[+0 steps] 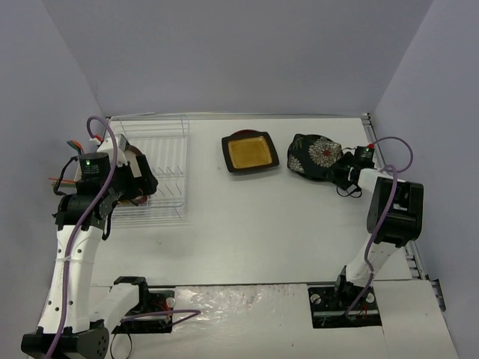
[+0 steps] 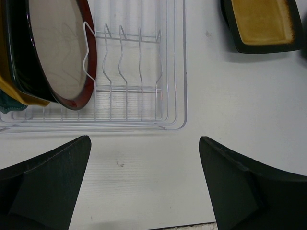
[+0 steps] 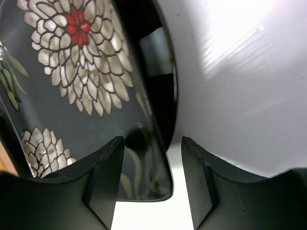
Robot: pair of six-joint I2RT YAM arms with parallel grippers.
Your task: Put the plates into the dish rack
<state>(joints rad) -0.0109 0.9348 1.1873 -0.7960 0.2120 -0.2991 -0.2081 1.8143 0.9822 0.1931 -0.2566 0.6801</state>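
Observation:
The white wire dish rack (image 1: 166, 142) stands at the left. In the left wrist view a red-rimmed plate (image 2: 60, 48) stands on edge in the dish rack (image 2: 139, 86), with an orange-yellow plate (image 2: 19, 93) and a teal one (image 2: 5, 106) behind it. My left gripper (image 2: 144, 182) hovers open over bare table just in front of the rack. A black square plate with a yellow centre (image 1: 250, 152) lies mid-table. My right gripper (image 3: 152, 177) straddles the near rim of a black white-flowered plate (image 3: 72, 72), one finger over its face, the other outside with a gap.
Grey walls enclose the table on three sides. The square plate (image 2: 261, 24) lies to the right of the rack. A purple cable (image 1: 393, 149) loops off the right arm near the table's right edge (image 1: 368, 123).

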